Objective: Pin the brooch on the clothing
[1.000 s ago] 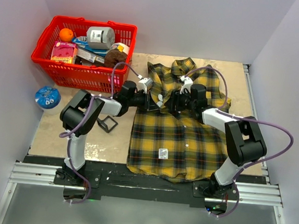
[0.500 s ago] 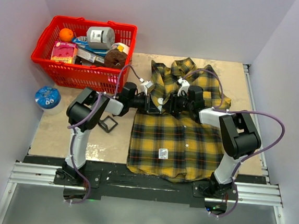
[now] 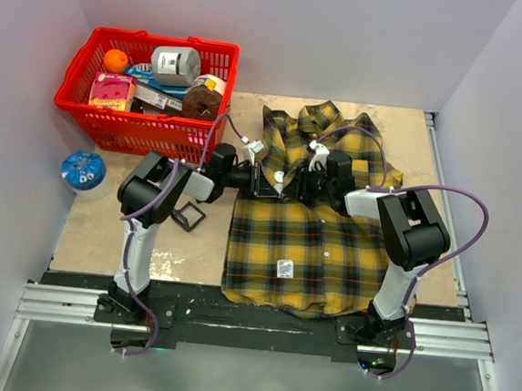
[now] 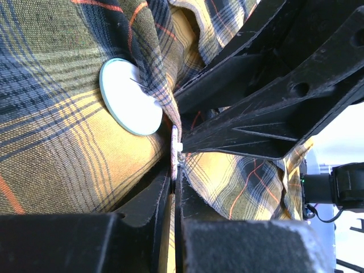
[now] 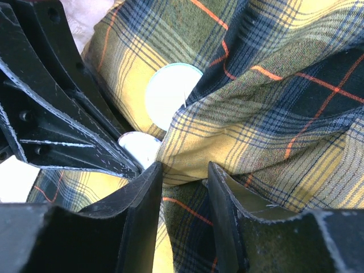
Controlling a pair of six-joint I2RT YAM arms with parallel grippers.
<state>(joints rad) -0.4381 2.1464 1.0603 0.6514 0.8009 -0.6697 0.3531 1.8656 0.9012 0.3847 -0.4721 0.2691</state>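
The clothing, a yellow-and-dark plaid shirt (image 3: 304, 245), lies flat on the table with its collar at the far side. Both grippers meet nose to nose over its chest. My left gripper (image 3: 274, 179) (image 4: 175, 170) is shut on the brooch (image 4: 173, 145), a thin white disc seen edge-on at its fingertips and showing round in the right wrist view (image 5: 139, 147). A second white disc (image 4: 131, 98) (image 5: 169, 94) lies on the cloth, half under a fold. My right gripper (image 3: 293, 181) (image 5: 185, 170) has its fingers apart at a raised fold of the shirt (image 5: 239, 131).
A red basket (image 3: 84, 111) with an orange, a can and packets stands at the back left. A blue round lid (image 3: 83, 170) lies near the left wall. A small black frame (image 3: 188, 215) sits beside the left arm.
The right gripper's jaws have narrowed onto the shirt fold. Both grippers are still close together over the chest, and the cloth near the collar is still bunched up.
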